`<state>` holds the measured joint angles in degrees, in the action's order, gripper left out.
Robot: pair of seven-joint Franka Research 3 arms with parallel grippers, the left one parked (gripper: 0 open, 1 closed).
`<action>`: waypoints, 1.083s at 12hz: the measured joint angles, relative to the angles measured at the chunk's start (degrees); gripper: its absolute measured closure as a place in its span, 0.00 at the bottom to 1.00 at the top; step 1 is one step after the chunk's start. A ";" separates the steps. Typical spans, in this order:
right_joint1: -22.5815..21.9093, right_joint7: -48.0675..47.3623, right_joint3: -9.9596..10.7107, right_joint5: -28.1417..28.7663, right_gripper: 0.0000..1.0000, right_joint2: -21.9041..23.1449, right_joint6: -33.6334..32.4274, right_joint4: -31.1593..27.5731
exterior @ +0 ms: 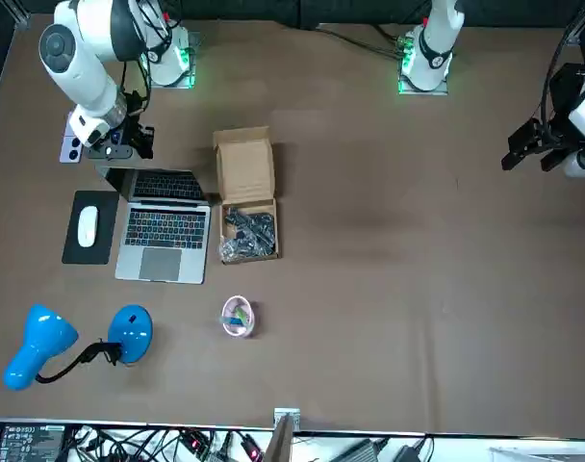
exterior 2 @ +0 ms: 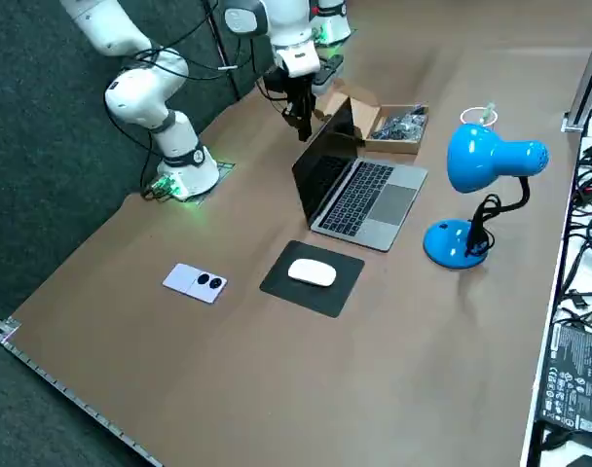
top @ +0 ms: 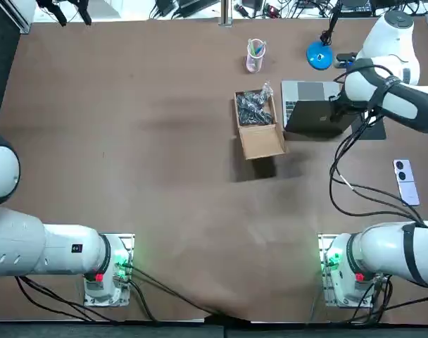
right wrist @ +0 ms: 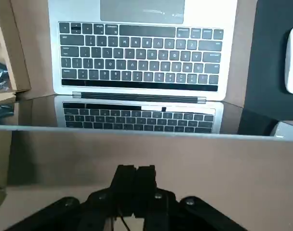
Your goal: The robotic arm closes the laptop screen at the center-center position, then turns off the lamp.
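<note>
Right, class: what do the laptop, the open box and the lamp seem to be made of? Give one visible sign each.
Laptop: probably metal, with a matte silver-grey casing. Box: cardboard, dull brown with folded flaps. Lamp: likely glossy plastic or painted metal; it is bright blue with highlights. The right arm's jaws are shut behind the laptop's lid.

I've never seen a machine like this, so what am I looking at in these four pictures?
These are four photos of one table at one moment: from above, from across, from the side, and from a camera on the robot's wrist. The white arm is a robot. Its pincer, the right gripper, is shut and holds nothing, just behind the open laptop screen. Also on the table are a blue lamp, a mouse on a black pad, a phone, a cardboard box and a small cup.
</note>
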<state>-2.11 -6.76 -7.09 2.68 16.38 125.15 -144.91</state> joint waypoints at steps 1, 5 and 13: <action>0.00 0.00 0.00 0.00 0.99 -0.36 0.37 0.00; 0.00 -0.01 0.07 0.00 0.99 -0.81 3.19 0.04; 0.18 -0.75 0.31 0.03 0.99 -6.50 8.52 4.92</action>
<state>-1.93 -7.51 -6.79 2.70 9.89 133.67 -139.99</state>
